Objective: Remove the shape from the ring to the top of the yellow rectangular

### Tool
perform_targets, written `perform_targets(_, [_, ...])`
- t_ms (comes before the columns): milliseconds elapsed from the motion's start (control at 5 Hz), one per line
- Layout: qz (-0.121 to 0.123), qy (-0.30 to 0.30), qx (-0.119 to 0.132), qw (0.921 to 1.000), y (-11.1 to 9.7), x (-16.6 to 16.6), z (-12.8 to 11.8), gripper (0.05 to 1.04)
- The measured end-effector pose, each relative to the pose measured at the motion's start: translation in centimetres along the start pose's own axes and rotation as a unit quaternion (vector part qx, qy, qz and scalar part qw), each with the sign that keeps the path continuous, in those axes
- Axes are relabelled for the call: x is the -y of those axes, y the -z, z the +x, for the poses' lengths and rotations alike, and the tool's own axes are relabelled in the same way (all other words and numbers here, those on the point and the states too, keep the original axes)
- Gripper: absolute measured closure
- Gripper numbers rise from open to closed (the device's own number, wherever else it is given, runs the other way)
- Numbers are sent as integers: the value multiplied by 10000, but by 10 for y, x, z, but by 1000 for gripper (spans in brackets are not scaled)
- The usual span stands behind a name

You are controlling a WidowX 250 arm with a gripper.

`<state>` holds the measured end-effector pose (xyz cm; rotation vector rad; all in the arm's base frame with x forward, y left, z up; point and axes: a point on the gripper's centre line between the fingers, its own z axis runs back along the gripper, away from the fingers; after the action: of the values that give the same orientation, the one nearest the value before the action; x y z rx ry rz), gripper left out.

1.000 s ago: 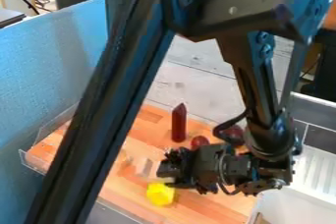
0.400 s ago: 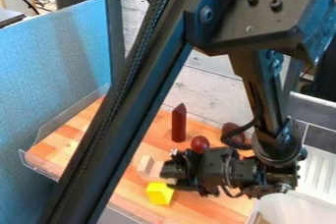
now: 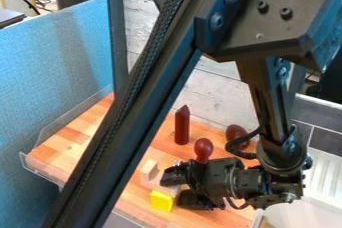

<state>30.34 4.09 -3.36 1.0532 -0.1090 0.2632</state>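
The gripper hangs low over the wooden board, pointing left, its two fingers apart. Just left of the fingertips stands the yellow block, with its right side close to the lower finger. Beyond it, up and left of the upper finger, is a pale wooden block; its lower right part runs toward the finger and is partly covered. Whether the gripper touches either block I cannot tell. No ring can be made out clearly.
Behind the gripper stand a dark red pointed piece, a red rounded piece and a dark red oval one. A clear rim edges the board at left; a white basin lies at right.
The arm has come down a little and the gripper's fingers have spread apart. More of the pale block and of the red rounded piece has come into sight.
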Motion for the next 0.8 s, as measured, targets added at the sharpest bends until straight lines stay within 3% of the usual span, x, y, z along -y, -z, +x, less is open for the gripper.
perform_targets(200, [-221, 307, -210, 9991, -1, 5, -8, 79])
perform_targets(400, [-662, 433, -365, 9962, -6, -2, -7, 83])
perform_targets(600, [-892, 378, -319, 9948, -11, -11, -6, 83])
perform_targets(800, [-1316, 271, -354, 9903, -23, -26, -1, 83])
